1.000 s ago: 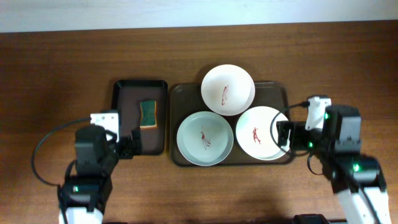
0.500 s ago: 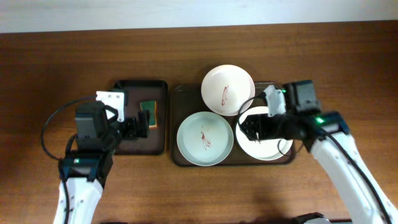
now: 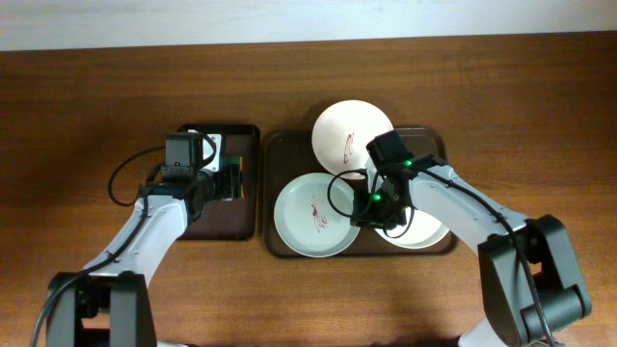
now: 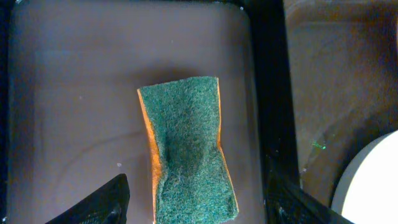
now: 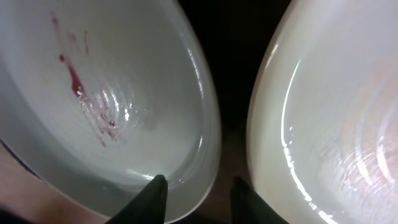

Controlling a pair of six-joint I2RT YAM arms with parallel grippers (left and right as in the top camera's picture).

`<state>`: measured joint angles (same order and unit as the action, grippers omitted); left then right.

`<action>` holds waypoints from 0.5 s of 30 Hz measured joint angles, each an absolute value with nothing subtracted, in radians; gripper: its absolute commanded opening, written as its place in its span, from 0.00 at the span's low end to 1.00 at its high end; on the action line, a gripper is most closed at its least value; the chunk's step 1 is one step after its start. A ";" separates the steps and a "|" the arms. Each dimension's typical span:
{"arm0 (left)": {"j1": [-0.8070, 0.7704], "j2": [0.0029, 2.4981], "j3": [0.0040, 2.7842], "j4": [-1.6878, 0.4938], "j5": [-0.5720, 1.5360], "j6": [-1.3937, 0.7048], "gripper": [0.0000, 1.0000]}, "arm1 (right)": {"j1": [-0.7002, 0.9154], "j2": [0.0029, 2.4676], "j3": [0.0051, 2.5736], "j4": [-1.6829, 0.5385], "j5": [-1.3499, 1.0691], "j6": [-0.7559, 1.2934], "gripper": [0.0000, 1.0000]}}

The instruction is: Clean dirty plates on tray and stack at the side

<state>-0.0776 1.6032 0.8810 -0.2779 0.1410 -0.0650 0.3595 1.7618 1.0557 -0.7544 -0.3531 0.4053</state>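
Note:
Three plates lie on the dark brown tray: one at the back, one at the front left, both streaked red, and one at the front right, half hidden by my right arm. My right gripper is open astride the front-left plate's right rim. One finger is inside the dish, the other in the gap beside the right plate. My left gripper is open over a green sponge, one finger at each side, not touching it.
The sponge lies on a smaller black tray left of the brown tray. Bare wooden table surrounds both trays. A plate's edge shows at the left wrist view's lower right.
The left gripper has moved over the sponge and narrowed. The right gripper has swung left from beside the front-right plate to the front-left plate's rim, and its jaws have narrowed.

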 measured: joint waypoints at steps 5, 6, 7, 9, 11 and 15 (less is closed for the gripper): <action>-0.093 1.639 0.881 -0.255 0.138 -0.065 0.75 | 0.366 1.767 1.056 -0.725 -0.318 0.422 0.21; -0.100 1.648 0.881 -0.253 0.138 -0.065 0.76 | 0.372 1.767 1.056 -0.716 -0.311 0.422 0.21; -0.104 1.651 0.881 -0.250 0.139 -0.067 0.76 | 0.381 1.767 1.055 -0.710 -0.296 0.432 0.20; -0.105 1.656 0.881 -0.245 0.138 -0.068 0.76 | 0.397 1.767 1.043 -0.701 -0.272 0.452 0.12; -0.106 1.659 0.881 -0.244 0.138 -0.068 0.77 | 0.398 1.767 1.037 -0.694 -0.255 0.464 0.08; -0.110 1.661 0.881 -0.243 0.138 -0.068 0.76 | 0.398 1.767 1.037 -0.693 -0.249 0.480 0.04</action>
